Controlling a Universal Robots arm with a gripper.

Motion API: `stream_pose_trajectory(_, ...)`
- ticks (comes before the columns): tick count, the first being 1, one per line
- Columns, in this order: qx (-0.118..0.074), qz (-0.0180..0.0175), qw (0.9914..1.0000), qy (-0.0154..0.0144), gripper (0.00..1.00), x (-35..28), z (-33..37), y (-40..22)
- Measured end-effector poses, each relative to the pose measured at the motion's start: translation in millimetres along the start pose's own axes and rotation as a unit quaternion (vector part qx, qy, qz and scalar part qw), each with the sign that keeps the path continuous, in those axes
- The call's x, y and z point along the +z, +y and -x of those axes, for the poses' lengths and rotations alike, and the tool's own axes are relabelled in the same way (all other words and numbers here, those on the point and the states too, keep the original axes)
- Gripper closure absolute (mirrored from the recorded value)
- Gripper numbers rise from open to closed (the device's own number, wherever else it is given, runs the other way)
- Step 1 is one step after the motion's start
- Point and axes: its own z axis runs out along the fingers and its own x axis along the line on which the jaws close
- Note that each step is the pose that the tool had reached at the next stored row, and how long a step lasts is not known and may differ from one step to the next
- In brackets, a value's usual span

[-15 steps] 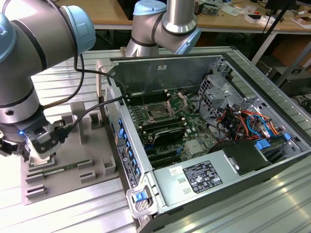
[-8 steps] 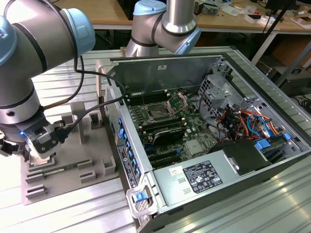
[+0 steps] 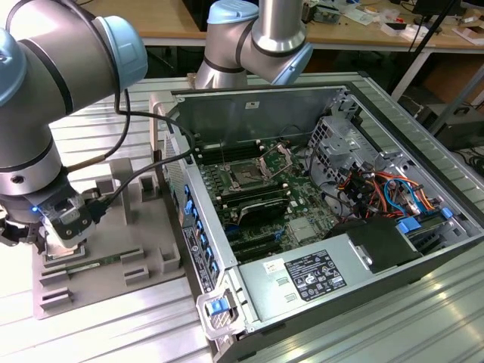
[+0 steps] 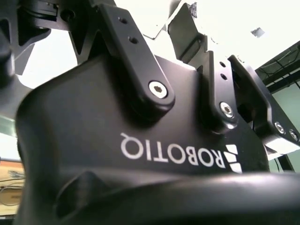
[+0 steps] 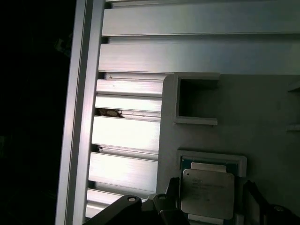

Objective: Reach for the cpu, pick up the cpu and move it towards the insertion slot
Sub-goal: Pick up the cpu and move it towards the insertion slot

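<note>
**Gripper and part.** The gripper (image 3: 64,229) is hanging low over the grey plastic tray (image 3: 106,281), at 8 o'clock in the exterior view. In the first wrist view its jaws are standing released, one on each side of the cpu (image 5: 207,194). A strip of tray is showing between the chip and one jaw, so no grip is judged made. The cpu is lying flat in its square pocket, silvery top up.

**Assessment of the grasp.** The chip is offering only thin edges. The jaws should be meeting two opposite edges evenly and low, or the chip is likely to tilt and catch the pocket rim. The lift should be running straight up.

**Adjacent item.** A long green memory stick (image 3: 83,266) is lying in the same tray, just beside the gripper, and is at risk of being brushed.

**Farther field.** Toward 2 o'clock from the gripper, the open computer case (image 3: 257,102) is resting on the slotted aluminium table (image 3: 98,329). The insertion slot (image 3: 246,178) is sitting on the green board, with its hinged metal frame (image 3: 277,157) standing raised at its 1 o'clock. The case's wall is standing between tray and slot.
</note>
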Motion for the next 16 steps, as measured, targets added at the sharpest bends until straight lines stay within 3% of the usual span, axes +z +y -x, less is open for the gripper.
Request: stream_pose_trajectory(16, -0.003, -0.0001, 1.0, 0.0002, 0.38, 3.0, -0.1, -0.1)
